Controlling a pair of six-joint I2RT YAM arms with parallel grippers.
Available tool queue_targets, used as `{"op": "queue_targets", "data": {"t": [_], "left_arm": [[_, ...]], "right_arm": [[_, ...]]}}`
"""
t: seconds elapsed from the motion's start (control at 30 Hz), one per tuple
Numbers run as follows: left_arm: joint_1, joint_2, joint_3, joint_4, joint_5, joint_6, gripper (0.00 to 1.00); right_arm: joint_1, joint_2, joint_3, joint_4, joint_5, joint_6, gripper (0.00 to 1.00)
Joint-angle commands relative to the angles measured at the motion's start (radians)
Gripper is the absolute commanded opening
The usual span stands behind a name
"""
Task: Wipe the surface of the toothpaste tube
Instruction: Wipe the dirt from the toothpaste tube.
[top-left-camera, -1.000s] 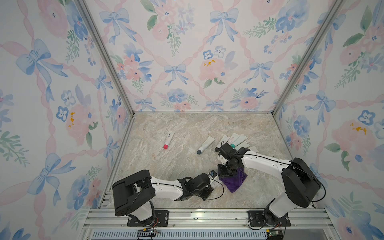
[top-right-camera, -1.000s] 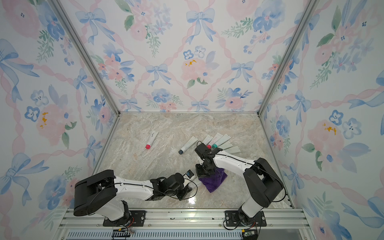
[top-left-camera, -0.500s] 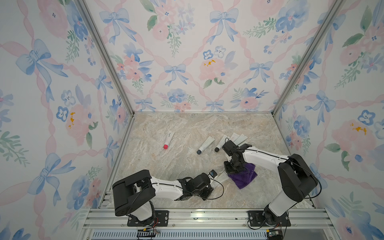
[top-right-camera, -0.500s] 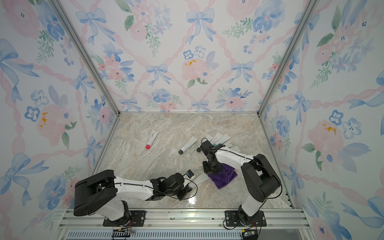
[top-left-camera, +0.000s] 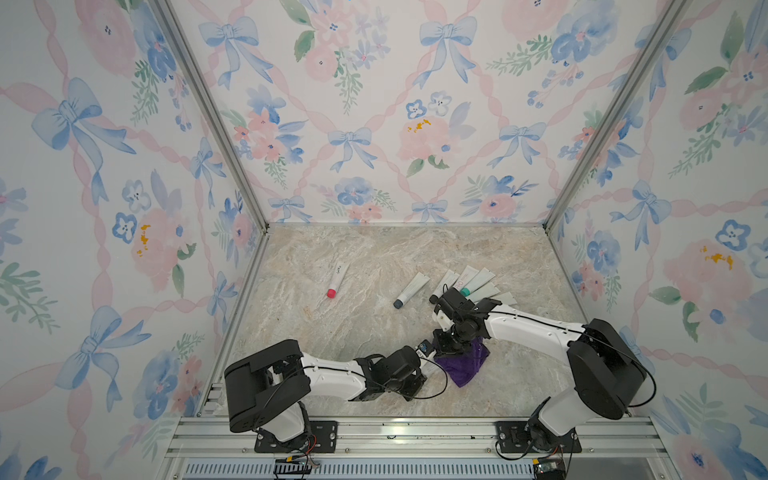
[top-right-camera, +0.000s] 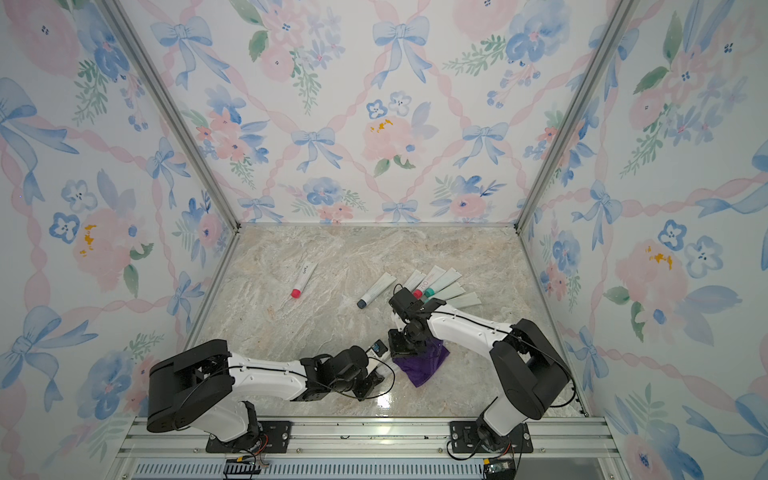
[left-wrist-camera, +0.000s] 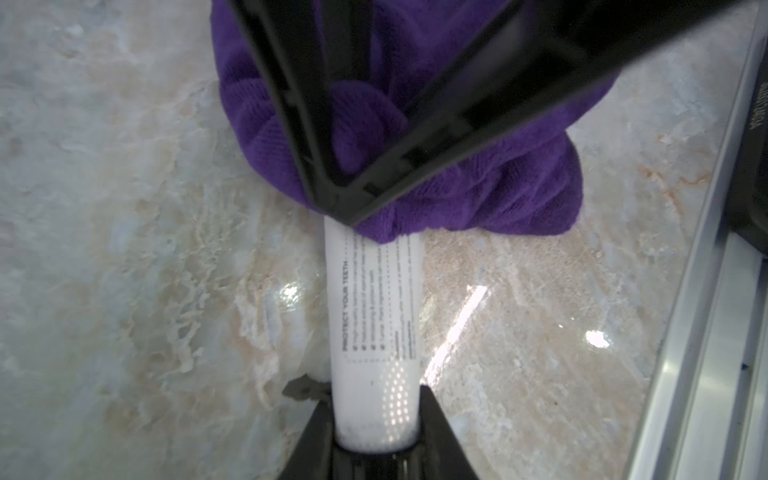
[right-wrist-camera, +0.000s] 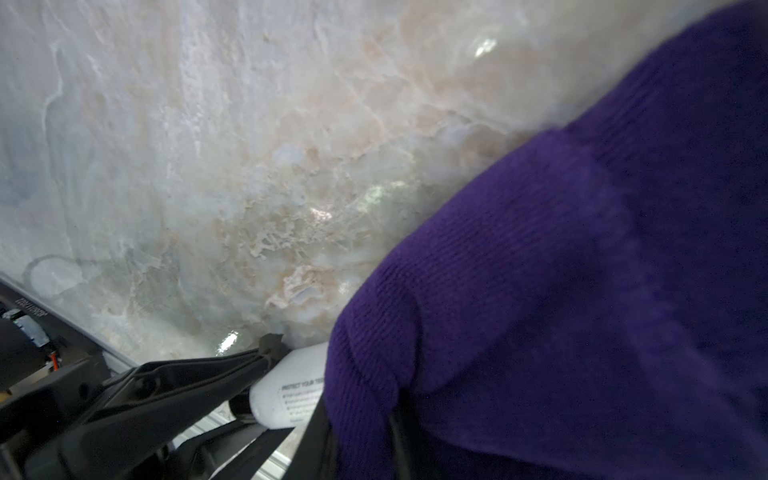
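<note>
Toothpaste tube (left-wrist-camera: 374, 316): white, w/ black print reading "PROTECT YOUR TEETH", lying low over the marble tabletop (top-left-camera: 353, 328) near its front edge, between the two arms. Whether it rests on the marble or hangs just above cannot be told. L gripper (left-wrist-camera: 374, 415): jaws clenched on one rounded end of the tube, one finger on each side (L wrist view). R gripper (left-wrist-camera: 338, 203): fingers meet in a narrow V, clamped on a purple cloth (left-wrist-camera: 478, 187) that bunches around and behind them. The cloth covers the tube's other end, touching it; a printed stretch of the tube shows bare between cloth and L gripper. In the R wrist view the cloth (right-wrist-camera: 561, 291) fills much of the frame, w/ the tube (right-wrist-camera: 286, 395) emerging beneath its edge, beside the L gripper's black fingers (right-wrist-camera: 187, 386). In both top views the cloth (top-left-camera: 465, 368) (top-right-camera: 419, 368) lies under the R arm's wrist, just beside the L arm's tip; the tube is mostly hidden there. Other items, well apart from the cloth: a red-capped tube (top-left-camera: 337, 280) alone toward the L side; a blue-capped tube (top-left-camera: 411, 291) mid-table; a fan of several tubes (top-left-camera: 473, 282) toward the back R, partly behind the R arm. Walls: floral paper (top-left-camera: 353, 141) w/ blue bows.
</note>
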Motion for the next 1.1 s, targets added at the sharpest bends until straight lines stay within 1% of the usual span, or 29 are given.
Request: {"op": "queue_targets", "data": {"t": [0.0, 0.03, 0.1, 0.2, 0.27, 0.4, 0.47, 0.63, 0.73, 0.8, 0.87, 1.03, 1.07], "left_arm": [[0.011, 0.006, -0.012, -0.01, -0.013, -0.002, 0.27], [0.011, 0.006, -0.013, -0.01, -0.014, -0.002, 0.27], [0.011, 0.006, -0.012, -0.01, -0.014, -0.002, 0.27], [0.011, 0.004, -0.013, -0.01, -0.016, -0.001, 0.27], [0.011, -0.001, -0.015, -0.01, -0.017, -0.001, 0.27], [0.011, -0.008, -0.019, -0.01, -0.02, -0.001, 0.27], [0.011, -0.006, -0.018, -0.01, -0.02, -0.001, 0.27], [0.012, -0.007, -0.019, -0.01, -0.02, -0.002, 0.27], [0.011, -0.011, -0.02, -0.01, -0.02, -0.002, 0.27], [0.011, -0.011, -0.02, -0.01, -0.02, -0.002, 0.27], [0.01, -0.01, -0.02, -0.01, -0.02, -0.002, 0.27], [0.011, -0.009, -0.02, -0.01, -0.02, -0.003, 0.27], [0.011, -0.008, -0.02, -0.01, -0.02, -0.002, 0.27]], "right_arm": [[0.024, -0.002, -0.033, 0.034, -0.11, 0.04, 0.2], [0.024, 0.002, -0.037, 0.031, -0.102, 0.037, 0.2], [0.019, 0.021, -0.029, -0.006, -0.049, 0.012, 0.2], [-0.002, 0.059, -0.014, -0.078, 0.065, -0.033, 0.2], [-0.013, 0.1, 0.0, -0.14, 0.165, -0.06, 0.2], [-0.037, 0.122, 0.019, -0.212, 0.314, -0.092, 0.2], [-0.052, 0.123, 0.029, -0.236, 0.361, -0.101, 0.2], [-0.08, 0.134, 0.045, -0.263, 0.432, -0.121, 0.2], [-0.089, 0.141, 0.044, -0.259, 0.435, -0.127, 0.2], [-0.084, 0.141, 0.045, -0.248, 0.414, -0.124, 0.19], [-0.073, 0.126, 0.039, -0.22, 0.348, -0.117, 0.2], [-0.037, 0.072, 0.004, -0.127, 0.133, -0.074, 0.19], [-0.029, 0.037, -0.003, -0.107, 0.092, -0.062, 0.2]]}}
